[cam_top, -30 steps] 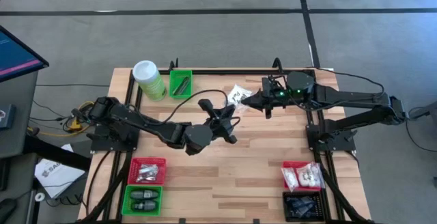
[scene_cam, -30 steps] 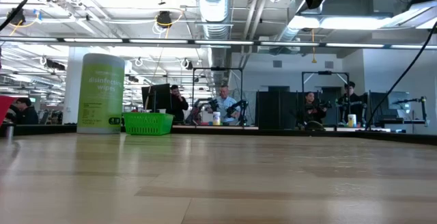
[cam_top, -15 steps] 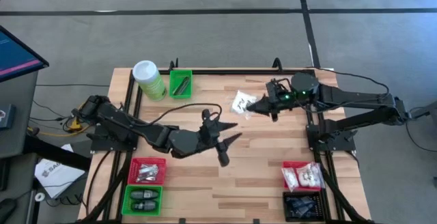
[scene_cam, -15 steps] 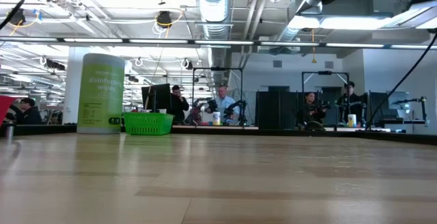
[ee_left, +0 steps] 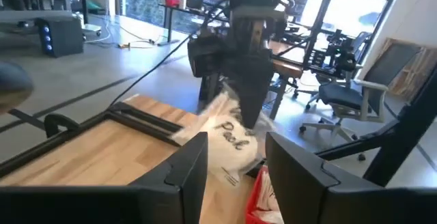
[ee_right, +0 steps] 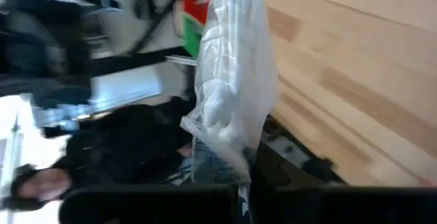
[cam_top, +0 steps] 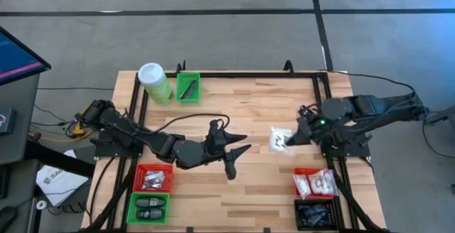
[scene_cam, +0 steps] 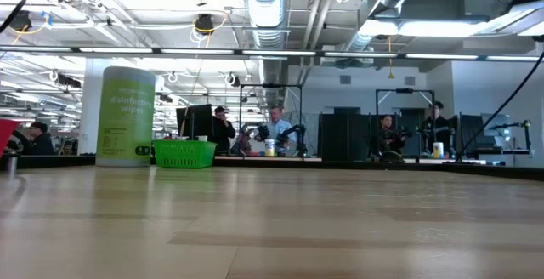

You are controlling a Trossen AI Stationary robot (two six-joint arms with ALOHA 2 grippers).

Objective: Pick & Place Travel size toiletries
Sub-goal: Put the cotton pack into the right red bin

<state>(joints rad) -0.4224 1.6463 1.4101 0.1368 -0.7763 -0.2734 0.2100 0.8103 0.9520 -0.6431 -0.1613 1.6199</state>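
A white crinkly sachet (cam_top: 279, 139) hangs over the table's right half with my right gripper (cam_top: 290, 139) shut on it. The left wrist view shows the same sachet (ee_left: 229, 134) below the right gripper (ee_left: 250, 111). My left gripper (cam_top: 234, 151) stands open near the table's middle, level, pointing at the sachet from a distance with nothing between its fingers (ee_left: 183, 176). More white sachets lie in a red bin (cam_top: 315, 183) near the right front corner. Neither gripper shows in the low view. My right gripper pinches the sachet's upper end (ee_left: 240, 118) between its two fingers, which slant down from the table's right side. The sachet (ee_right: 232, 80) hangs below and ahead of the fingers, crumpled and lifted clear of the table.
A black bin (cam_top: 313, 215) sits in front of the right red bin. At the front left stand a red bin (cam_top: 153, 177) and a green bin (cam_top: 147, 208). A green canister (cam_top: 155, 82) and a green bin (cam_top: 188, 87) stand at the far left.
My right gripper has carried the sachet from the table's far middle toward the right and near side, still clear of the wood. My left gripper has drawn back from the sachet toward the near edge and rolled about its own axis, and still moves slowly.
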